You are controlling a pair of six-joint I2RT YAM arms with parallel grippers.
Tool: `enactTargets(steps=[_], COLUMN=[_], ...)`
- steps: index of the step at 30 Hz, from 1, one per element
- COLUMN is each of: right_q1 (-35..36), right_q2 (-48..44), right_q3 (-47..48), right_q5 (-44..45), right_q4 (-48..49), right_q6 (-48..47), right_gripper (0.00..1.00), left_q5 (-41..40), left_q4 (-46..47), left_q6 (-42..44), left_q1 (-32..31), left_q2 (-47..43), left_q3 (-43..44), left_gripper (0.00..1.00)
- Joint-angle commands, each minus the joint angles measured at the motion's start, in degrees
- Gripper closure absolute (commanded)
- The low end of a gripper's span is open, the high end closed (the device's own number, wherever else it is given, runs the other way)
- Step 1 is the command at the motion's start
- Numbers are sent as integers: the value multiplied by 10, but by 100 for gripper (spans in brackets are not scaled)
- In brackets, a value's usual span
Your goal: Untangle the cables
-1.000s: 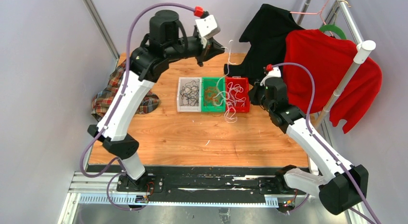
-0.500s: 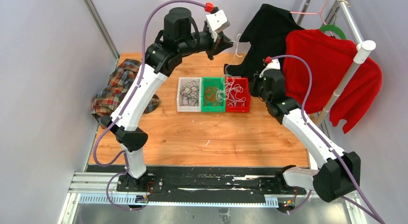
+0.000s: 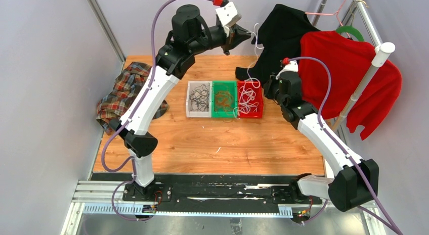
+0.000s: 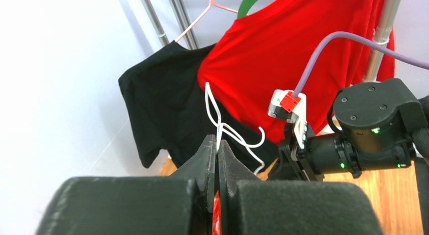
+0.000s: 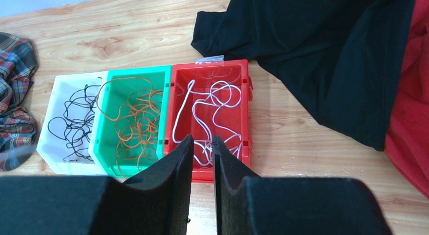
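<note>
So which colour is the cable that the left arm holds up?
White. The cable shows best in the left wrist view, against the black shirt.
</note>
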Motion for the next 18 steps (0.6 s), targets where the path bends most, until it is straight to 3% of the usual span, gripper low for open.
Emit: enactTargets(steps=[1,18], right_q1=[-12,-25], right_q2=[5,2], right_q3=[-3,-31], right_q5=[18,17], right_q4=[17,27], right_q6=[11,25], right_gripper=[79,80], left_q5=[3,0], left_q4=[63,95], left_q6=[-22,-36], left_q1=[0,0], left_q2=[30,59], left_q3=[1,6], left_gripper=[100,100])
